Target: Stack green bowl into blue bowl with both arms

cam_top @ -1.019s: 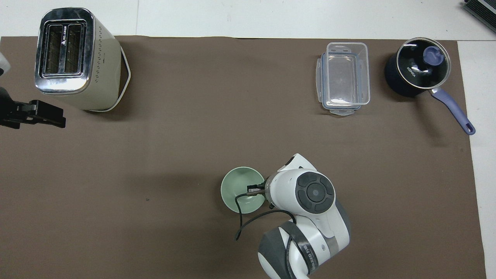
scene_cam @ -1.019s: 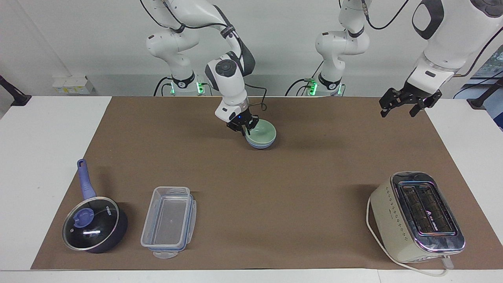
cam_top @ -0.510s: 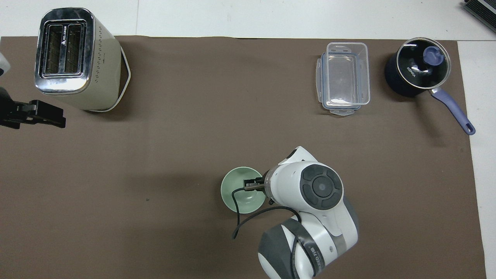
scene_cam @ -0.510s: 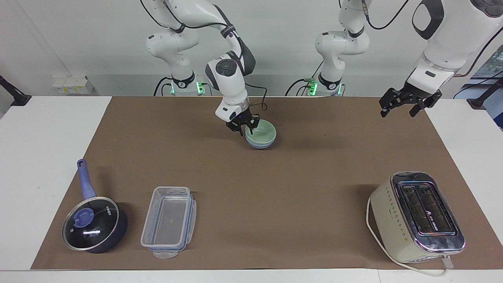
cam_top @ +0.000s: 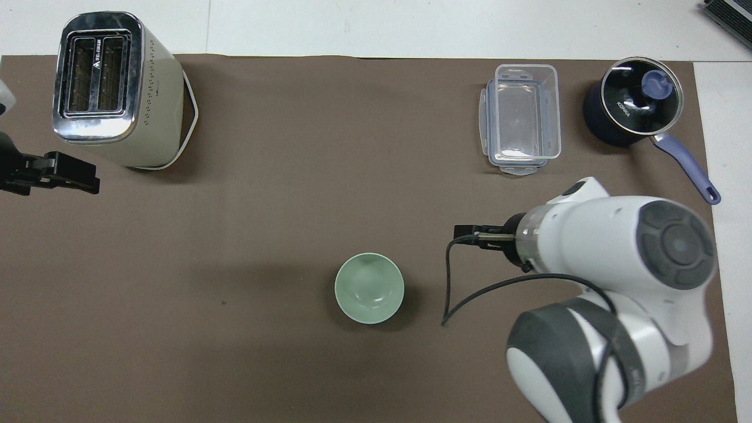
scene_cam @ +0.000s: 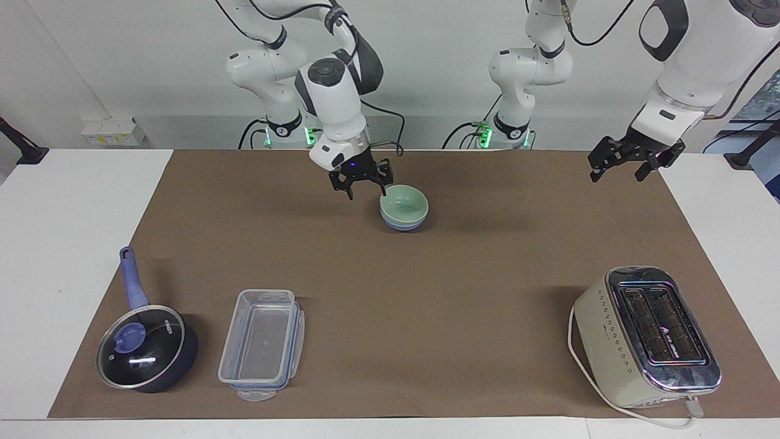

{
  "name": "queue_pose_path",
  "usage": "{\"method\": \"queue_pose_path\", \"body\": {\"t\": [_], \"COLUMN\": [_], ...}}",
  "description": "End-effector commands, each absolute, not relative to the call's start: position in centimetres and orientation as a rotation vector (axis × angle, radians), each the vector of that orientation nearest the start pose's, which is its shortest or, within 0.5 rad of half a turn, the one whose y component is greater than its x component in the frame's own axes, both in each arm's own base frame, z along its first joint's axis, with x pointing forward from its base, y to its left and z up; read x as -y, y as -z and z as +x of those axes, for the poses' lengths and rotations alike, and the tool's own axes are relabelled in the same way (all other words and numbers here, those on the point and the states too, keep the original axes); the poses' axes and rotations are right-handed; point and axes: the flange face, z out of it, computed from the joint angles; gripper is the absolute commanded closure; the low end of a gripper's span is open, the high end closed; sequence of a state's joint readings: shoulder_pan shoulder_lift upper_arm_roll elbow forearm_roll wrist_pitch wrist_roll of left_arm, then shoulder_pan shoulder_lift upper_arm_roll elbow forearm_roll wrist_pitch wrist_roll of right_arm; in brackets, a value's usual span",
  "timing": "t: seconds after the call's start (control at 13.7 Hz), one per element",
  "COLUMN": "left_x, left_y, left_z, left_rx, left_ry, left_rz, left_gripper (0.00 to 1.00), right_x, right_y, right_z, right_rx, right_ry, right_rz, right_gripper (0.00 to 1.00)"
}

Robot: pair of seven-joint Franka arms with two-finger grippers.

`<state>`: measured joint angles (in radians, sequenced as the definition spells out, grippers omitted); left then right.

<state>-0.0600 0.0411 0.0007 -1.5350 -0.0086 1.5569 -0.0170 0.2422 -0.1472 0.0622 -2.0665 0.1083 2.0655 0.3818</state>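
The pale green bowl [scene_cam: 403, 202] sits nested in the light blue bowl [scene_cam: 402, 225] on the brown mat, near the robots. Only the blue bowl's lower wall shows under it. In the overhead view the green bowl [cam_top: 369, 288] hides the blue one. My right gripper [scene_cam: 364, 181] is open and empty, raised over the mat just beside the bowls toward the right arm's end, not touching them. In the overhead view the right arm's wrist [cam_top: 611, 241] covers part of it. My left gripper [scene_cam: 634, 160] is open and waits in the air over the mat's edge at the left arm's end; it also shows in the overhead view [cam_top: 56, 175].
A cream toaster [scene_cam: 647, 336] stands far from the robots at the left arm's end. A clear plastic container [scene_cam: 262, 343] and a dark blue lidded saucepan [scene_cam: 145, 347] stand far from the robots at the right arm's end.
My right gripper let go of the green bowl's rim, rose, and moved away toward the right arm's end. The bowls stayed nested. The left arm has not moved.
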Motion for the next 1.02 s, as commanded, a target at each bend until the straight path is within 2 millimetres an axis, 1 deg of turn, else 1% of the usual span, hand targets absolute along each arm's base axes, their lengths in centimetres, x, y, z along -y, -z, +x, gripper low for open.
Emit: {"method": "queue_pose_path", "body": {"t": [0.0, 0.07, 0.22, 0.36, 0.51, 0.58, 0.66, 0.73, 0.8, 0.95], "left_x": [3.1, 3.1, 3.1, 3.1, 3.1, 3.1, 3.1, 3.2, 3.1, 3.1], "left_y": [-62.1, -62.1, -62.1, -62.1, -62.1, -62.1, -62.1, -62.1, -62.1, -62.1], "left_z": [56.6, 56.6, 56.6, 56.6, 56.6, 56.6, 56.6, 56.6, 56.6, 56.6], "left_rx": [-0.065, -0.065, -0.065, -0.065, -0.065, -0.065, -0.065, -0.067, -0.065, -0.065], "left_ry": [-0.045, -0.045, -0.045, -0.045, -0.045, -0.045, -0.045, -0.045, -0.045, -0.045], "left_rz": [-3.132, -3.132, -3.132, -3.132, -3.132, -3.132, -3.132, -3.132, -3.132, -3.132], "left_gripper": [0.00, 0.00, 0.00, 0.00, 0.00, 0.00, 0.00, 0.00, 0.00, 0.00], "right_x": [-12.1, -10.3, -8.1, -7.7, -6.7, -6.2, -5.8, -5.5, -5.0, -4.8], "right_y": [-55.9, -57.5, -60.3, -62.8, -65.1, -65.8, -66.1, -66.8, -67.1, -67.3], "right_z": [52.3, 53.0, 53.6, 53.5, 53.3, 53.7, 54.3, 55.0, 55.6, 55.7], "right_rx": [-0.147, -0.148, -0.177, -0.177, -0.189, -0.200, -0.208, -0.190, -0.167, -0.149], "right_ry": [0.239, 0.268, 0.273, 0.243, 0.192, 0.148, 0.093, 0.082, 0.077, 0.081], "right_rz": [-3.085, -3.103, -3.109, -3.115, -3.126, -3.134, -3.140, -3.141, -3.142, -3.141], "right_gripper": [0.00, 0.00, 0.00, 0.00, 0.00, 0.00, 0.00, 0.00, 0.00, 0.00]}}
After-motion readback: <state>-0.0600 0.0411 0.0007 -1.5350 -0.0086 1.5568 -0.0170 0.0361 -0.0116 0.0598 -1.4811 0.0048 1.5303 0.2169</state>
